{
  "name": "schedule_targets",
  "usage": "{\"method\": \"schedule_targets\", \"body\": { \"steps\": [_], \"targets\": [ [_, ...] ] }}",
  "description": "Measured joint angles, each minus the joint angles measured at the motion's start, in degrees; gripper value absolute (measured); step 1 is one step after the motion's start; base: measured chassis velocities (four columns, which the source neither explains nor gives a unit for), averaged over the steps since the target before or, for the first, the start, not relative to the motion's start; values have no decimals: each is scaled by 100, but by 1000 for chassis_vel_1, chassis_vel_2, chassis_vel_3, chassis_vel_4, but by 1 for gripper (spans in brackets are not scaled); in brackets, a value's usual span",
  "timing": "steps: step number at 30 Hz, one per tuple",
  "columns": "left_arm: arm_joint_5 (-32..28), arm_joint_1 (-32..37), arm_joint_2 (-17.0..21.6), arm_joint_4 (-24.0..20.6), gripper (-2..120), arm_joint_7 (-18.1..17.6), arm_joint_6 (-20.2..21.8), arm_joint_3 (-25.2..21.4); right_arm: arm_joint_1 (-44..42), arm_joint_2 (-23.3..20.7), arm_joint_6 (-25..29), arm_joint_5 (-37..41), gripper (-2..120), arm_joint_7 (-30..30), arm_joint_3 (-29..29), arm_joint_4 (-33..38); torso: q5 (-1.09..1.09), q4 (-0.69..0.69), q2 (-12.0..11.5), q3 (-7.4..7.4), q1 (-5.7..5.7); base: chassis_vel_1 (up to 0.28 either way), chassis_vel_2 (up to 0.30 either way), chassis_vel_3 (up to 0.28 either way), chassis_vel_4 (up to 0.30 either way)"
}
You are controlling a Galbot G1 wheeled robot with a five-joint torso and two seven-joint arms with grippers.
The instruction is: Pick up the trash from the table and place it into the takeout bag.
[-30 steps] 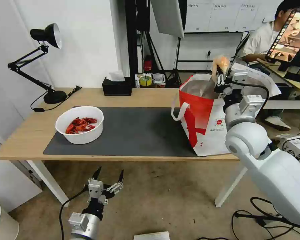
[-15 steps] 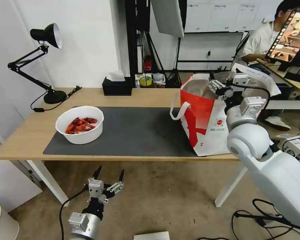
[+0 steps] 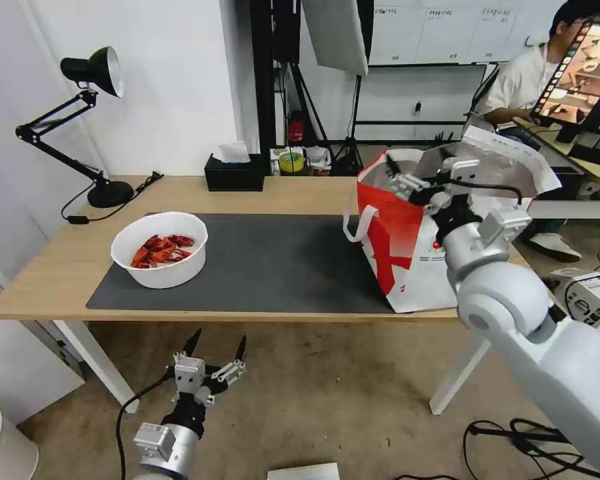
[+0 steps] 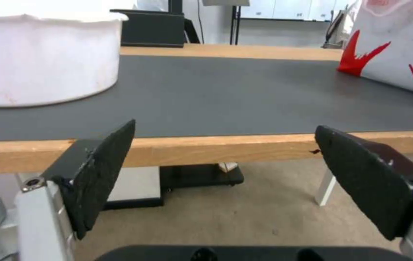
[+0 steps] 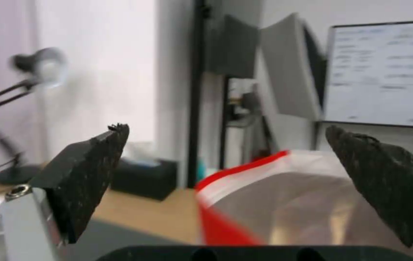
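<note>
Hovering spread-fingered and empty over the white-and-red foil-lined takeout bag (image 3: 407, 240), the right gripper (image 3: 397, 175) sits far from the white round bowl of red crayfish shells (image 3: 160, 249) — the left gripper (image 3: 215, 347), wide open and empty in front of the light-wood table (image 3: 273, 193), is nearer.

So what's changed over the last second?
The right pincer let go of the beige ball it held above the white and red insulated takeout bag; now open and empty, it has swung toward the robot's left over the bag's mouth. The white round bowl of red crayfish shells and low, open left pincer stayed put.
</note>
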Motion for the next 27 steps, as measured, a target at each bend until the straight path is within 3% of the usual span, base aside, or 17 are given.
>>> {"method": "schedule_targets", "body": {
  "steps": [3,9,19,27],
  "targets": [
    [-74,-32,62,-5,100,-1,0,-43,-489,-169,25,-2,100,-542,165,264,0,0,0,0,0,0,0,0,0],
    [-145,-133,90,11,100,-3,0,-51,-1087,-282,6,-27,100,-809,224,490,0,0,0,0,0,0,0,0,0],
    [-218,-188,142,68,100,-6,0,-90,-1885,-190,36,-501,100,-829,243,553,0,0,0,0,0,0,0,0,0],
    [-266,-239,212,103,100,-8,-1,-134,-3007,307,536,-1282,100,-416,214,329,0,0,0,0,1,0,0,0,0]
  ]
}}
